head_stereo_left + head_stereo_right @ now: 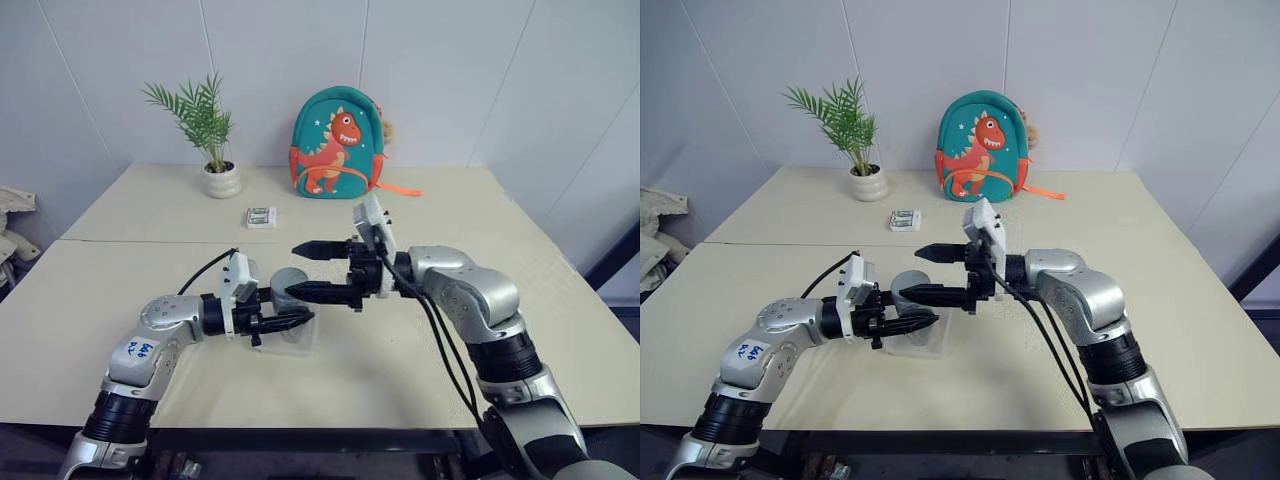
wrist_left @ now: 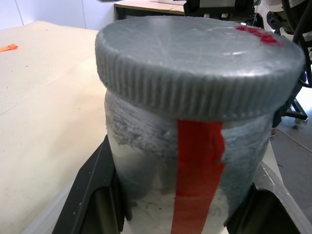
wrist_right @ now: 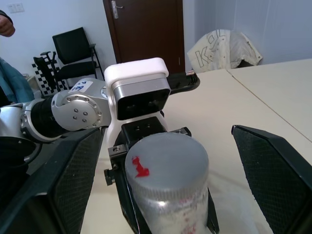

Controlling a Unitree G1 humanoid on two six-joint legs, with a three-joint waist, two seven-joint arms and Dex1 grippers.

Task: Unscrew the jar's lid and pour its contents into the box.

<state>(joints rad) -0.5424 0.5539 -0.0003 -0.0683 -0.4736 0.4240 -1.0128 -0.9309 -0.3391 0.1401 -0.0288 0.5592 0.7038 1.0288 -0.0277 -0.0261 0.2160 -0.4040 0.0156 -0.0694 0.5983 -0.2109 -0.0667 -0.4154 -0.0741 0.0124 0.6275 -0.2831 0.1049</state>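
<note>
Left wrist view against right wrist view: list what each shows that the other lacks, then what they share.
Left wrist view alone: the red strip running down the jar's side, seen close up between the left gripper's fingers, which are clamped on the jar.

Right wrist view alone: the right gripper's fingers spread wide on either side of the jar without touching it, the left arm's white wrist camera, a brown door, a black chair.

Shared: the grey lid with its red mark, on the jar, and the beige table.
</note>
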